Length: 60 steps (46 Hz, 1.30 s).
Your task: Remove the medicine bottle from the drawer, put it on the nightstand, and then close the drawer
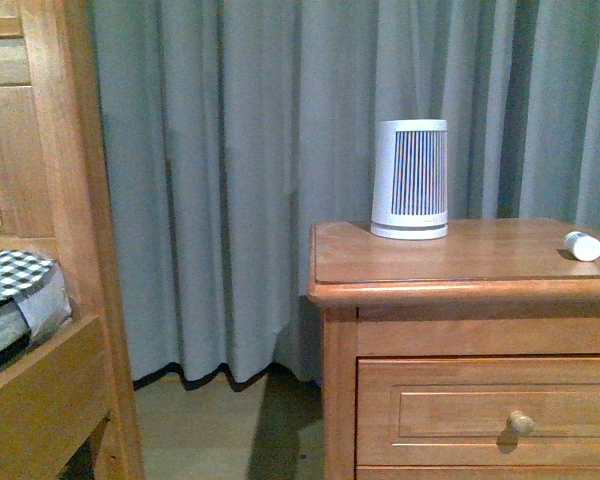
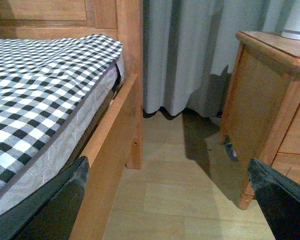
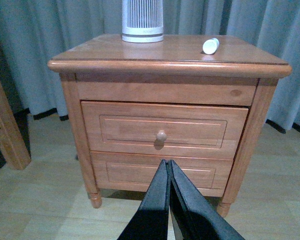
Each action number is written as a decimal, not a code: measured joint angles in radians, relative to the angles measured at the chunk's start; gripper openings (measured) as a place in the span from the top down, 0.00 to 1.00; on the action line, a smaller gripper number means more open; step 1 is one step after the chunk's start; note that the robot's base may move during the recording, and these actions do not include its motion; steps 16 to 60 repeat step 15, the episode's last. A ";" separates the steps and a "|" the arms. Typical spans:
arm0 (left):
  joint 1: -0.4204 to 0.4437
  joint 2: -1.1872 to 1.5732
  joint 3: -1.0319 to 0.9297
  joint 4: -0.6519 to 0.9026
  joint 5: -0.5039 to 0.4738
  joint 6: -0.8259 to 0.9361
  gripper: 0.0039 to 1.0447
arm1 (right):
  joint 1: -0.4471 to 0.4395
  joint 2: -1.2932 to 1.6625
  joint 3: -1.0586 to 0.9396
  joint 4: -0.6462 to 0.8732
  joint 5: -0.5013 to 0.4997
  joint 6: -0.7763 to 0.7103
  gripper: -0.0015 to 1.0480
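Observation:
The medicine bottle (image 1: 583, 245) (image 3: 210, 45), small and white, lies on its side on the nightstand (image 1: 430, 270) (image 3: 180, 52) top near its right edge. The drawer (image 3: 162, 131) (image 1: 490, 410), the upper one with a round knob (image 3: 161, 135), has its front pushed in, about flush with the frame. My right gripper (image 3: 168, 163) is shut and empty, hovering in front of the nightstand a short way off, its tip lined up below the knob. My left gripper (image 2: 167, 167) is open with nothing in it, low over the floor between bed and nightstand (image 2: 255, 100).
A large white-and-grey ribbed cylinder (image 1: 410, 180) (image 3: 142, 20) stands at the back of the nightstand top. The lower drawer (image 3: 160, 172) is shut. A wooden bed frame (image 1: 70, 200) (image 2: 127, 50) with a checked mattress (image 2: 40, 75) is to the left. Grey curtains (image 1: 230, 150) hang behind.

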 joint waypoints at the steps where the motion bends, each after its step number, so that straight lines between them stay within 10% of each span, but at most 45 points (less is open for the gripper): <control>1: 0.000 0.000 0.000 0.000 0.000 0.000 0.06 | 0.000 0.000 0.000 0.000 0.000 0.000 0.97; 60: 0.000 0.000 0.000 0.000 0.000 0.000 0.06 | 0.000 0.000 0.000 0.000 0.000 0.000 0.97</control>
